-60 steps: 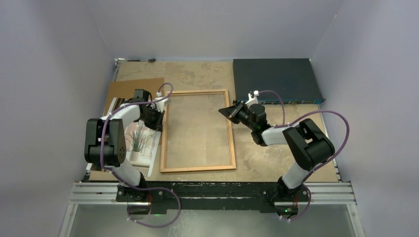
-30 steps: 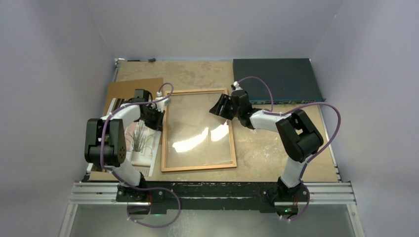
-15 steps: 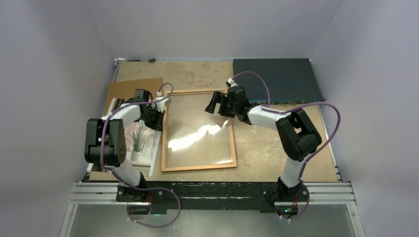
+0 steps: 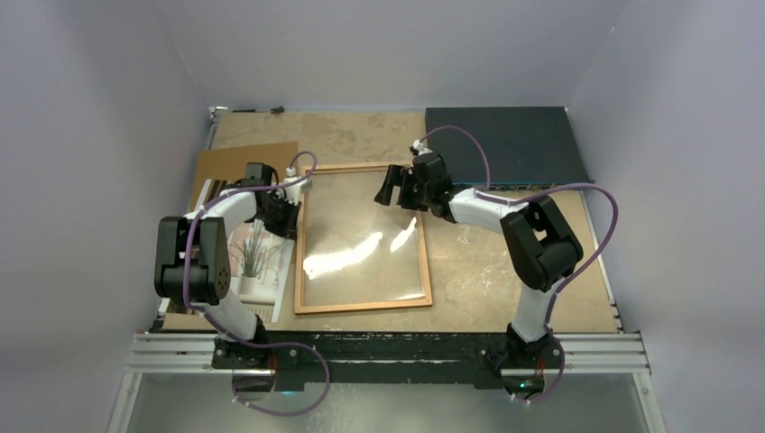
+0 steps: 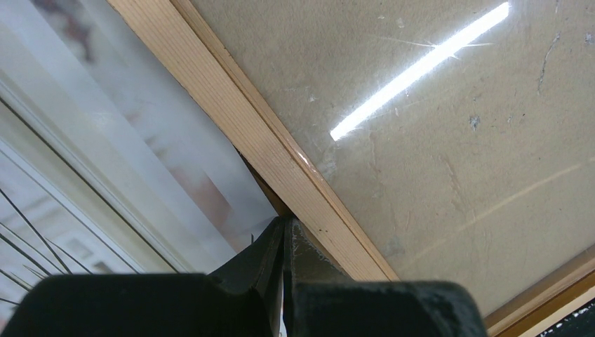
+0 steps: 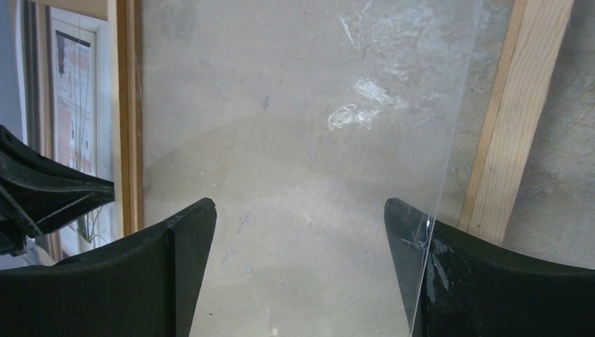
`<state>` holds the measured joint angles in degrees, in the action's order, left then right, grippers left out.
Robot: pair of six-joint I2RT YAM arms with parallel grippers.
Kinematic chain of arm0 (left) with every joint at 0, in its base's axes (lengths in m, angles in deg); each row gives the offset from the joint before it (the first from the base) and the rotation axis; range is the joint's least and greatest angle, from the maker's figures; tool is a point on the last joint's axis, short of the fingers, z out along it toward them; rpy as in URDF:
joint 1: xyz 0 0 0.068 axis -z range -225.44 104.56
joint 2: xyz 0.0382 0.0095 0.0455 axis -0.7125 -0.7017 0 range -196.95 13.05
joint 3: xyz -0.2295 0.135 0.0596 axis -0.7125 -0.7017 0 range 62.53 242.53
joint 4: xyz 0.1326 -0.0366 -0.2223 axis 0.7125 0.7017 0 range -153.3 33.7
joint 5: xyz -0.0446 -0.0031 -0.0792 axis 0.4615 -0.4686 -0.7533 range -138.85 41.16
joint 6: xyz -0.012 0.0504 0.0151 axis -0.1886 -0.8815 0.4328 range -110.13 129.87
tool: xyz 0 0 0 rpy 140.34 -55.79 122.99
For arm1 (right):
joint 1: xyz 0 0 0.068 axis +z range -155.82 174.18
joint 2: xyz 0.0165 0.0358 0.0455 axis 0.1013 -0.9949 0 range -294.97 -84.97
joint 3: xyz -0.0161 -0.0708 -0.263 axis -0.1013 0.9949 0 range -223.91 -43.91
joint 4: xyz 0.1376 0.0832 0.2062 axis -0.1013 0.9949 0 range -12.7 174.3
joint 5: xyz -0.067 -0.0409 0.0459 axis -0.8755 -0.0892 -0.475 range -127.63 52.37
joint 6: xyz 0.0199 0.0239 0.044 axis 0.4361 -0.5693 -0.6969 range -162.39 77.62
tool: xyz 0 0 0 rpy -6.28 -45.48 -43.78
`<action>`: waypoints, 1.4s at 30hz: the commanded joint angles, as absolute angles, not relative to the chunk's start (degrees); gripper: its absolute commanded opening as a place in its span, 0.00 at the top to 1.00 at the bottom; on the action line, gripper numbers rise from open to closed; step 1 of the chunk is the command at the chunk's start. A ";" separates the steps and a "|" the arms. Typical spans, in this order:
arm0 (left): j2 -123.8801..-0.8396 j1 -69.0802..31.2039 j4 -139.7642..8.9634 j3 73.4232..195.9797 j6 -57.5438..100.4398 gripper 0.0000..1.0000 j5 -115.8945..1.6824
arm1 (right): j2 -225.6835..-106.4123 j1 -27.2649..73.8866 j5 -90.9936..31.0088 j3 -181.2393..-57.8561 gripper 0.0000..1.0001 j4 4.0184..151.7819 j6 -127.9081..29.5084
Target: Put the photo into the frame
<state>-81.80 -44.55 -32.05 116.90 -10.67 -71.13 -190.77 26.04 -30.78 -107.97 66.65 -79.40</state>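
Observation:
The orange-brown frame (image 4: 424,262) lies flat mid-table, and its clear glass pane (image 4: 361,253) catches bright glare. The photo (image 4: 255,262), a window print with a spindly plant, lies left of the frame, partly under my left arm. My left gripper (image 4: 287,216) is shut, its tips (image 5: 284,228) against the outer side of the frame's left rail (image 5: 259,140), over the photo (image 5: 105,140). My right gripper (image 4: 391,186) hangs open over the frame's top right part. Between its spread fingers (image 6: 298,210) the pane (image 6: 295,126) shows, and the pane's edge crosses the right fingertip (image 6: 414,239).
A plain brown backing board (image 4: 242,162) lies at the back left, behind the photo. A dark blue flat box (image 4: 505,144) sits at the back right. Grey walls close in the table on three sides.
My right gripper has opened wide and come down a little over the frame's top right part. Glare now shows on the pane. The left arm has not moved.

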 commanded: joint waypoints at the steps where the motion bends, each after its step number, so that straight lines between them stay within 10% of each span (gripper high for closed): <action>1: -81.96 -43.84 -34.47 116.98 -10.95 1.00 -72.22 | -188.00 26.44 -28.51 -107.25 0.10 60.91 -80.36; 12: -82.19 -43.77 -34.56 117.02 -11.09 1.00 -72.42 | -185.34 26.46 -26.21 -101.53 0.45 47.66 -86.16; 26: -82.20 -43.84 -34.47 117.02 -11.14 1.00 -72.64 | -186.68 26.75 -31.47 -103.79 0.10 57.19 -81.48; 42: -81.79 -43.82 -33.97 117.00 -11.29 1.00 -72.54 | -187.31 26.70 -39.28 -108.33 0.01 64.45 -75.87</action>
<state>-81.80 -44.55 -32.10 116.90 -10.69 -71.17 -187.33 26.43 -36.31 -105.65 62.61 -78.31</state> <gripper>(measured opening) 0.003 0.984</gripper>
